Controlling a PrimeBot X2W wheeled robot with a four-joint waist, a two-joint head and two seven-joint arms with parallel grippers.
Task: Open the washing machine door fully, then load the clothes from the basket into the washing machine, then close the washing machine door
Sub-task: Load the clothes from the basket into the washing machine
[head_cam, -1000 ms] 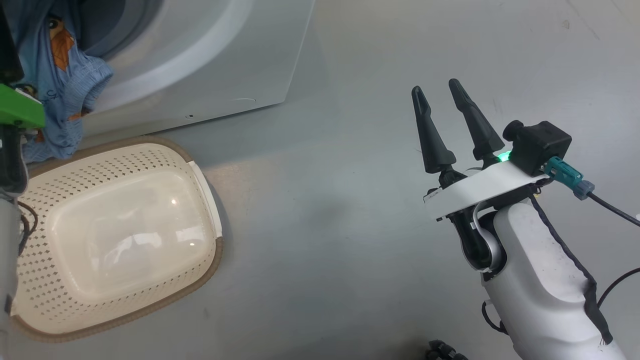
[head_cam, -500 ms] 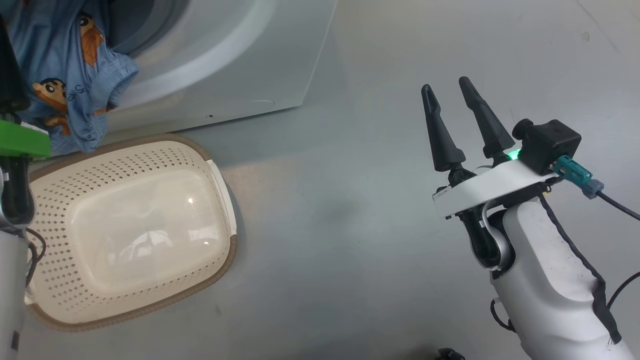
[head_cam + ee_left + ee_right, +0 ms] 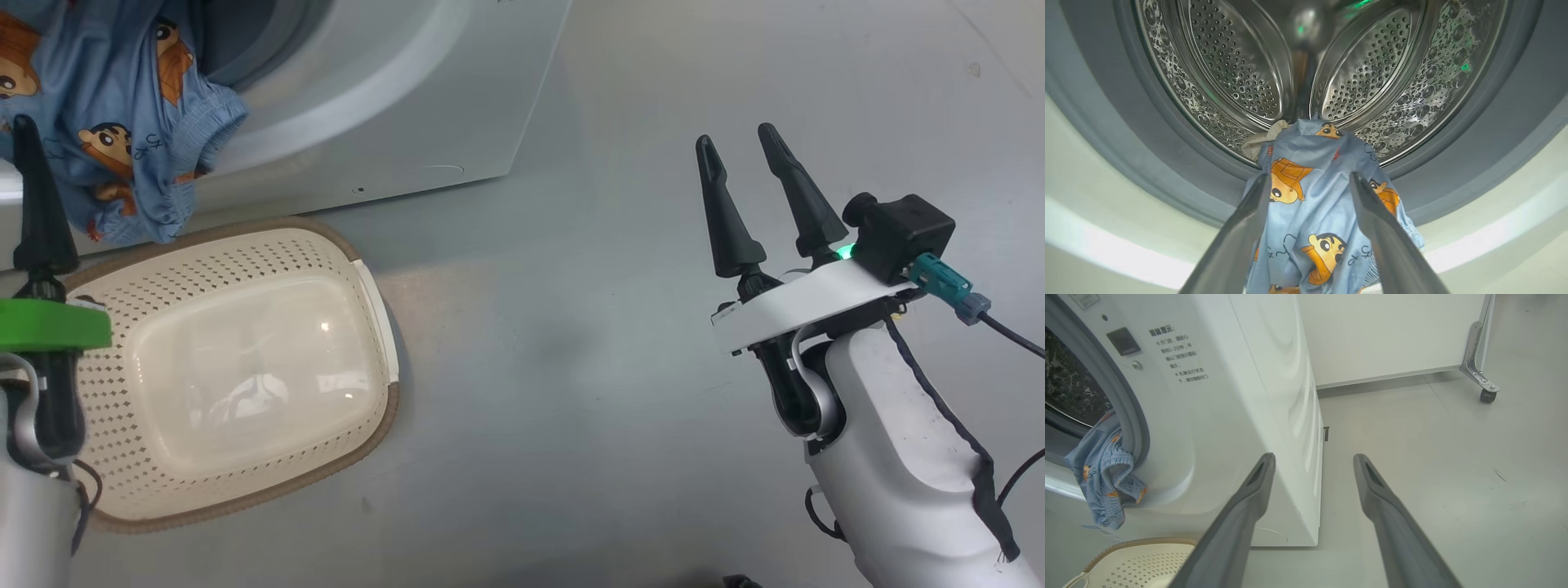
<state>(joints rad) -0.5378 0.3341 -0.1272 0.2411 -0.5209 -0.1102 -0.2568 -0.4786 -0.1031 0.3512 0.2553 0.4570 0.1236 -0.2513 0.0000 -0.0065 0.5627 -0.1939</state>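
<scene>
White washing machine [image 3: 408, 106] standing on the grey floor [image 3: 571, 392], steel drum [image 3: 1229, 61] uncovered. Just before its front, cream basket [image 3: 147, 474] on the floor, glossy bottom in plain sight. Blue printed clothes [image 3: 1314, 228] draped over the grey seal [image 3: 1167, 163], part in the drum, part hanging above the basket's far rim. Left gripper [image 3: 1309, 176] facing that cloth, fingers apart, clamping nothing. Right gripper [image 3: 735, 135] over bare floor, well right of the basket, fingers likewise apart.

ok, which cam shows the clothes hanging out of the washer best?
Left wrist view: the clothes are centred and close, trailing from the drum over the grey seal. Head view catches them cropped at its top-left corner; right wrist view shows a small bunch at its left edge, side-on.
</scene>
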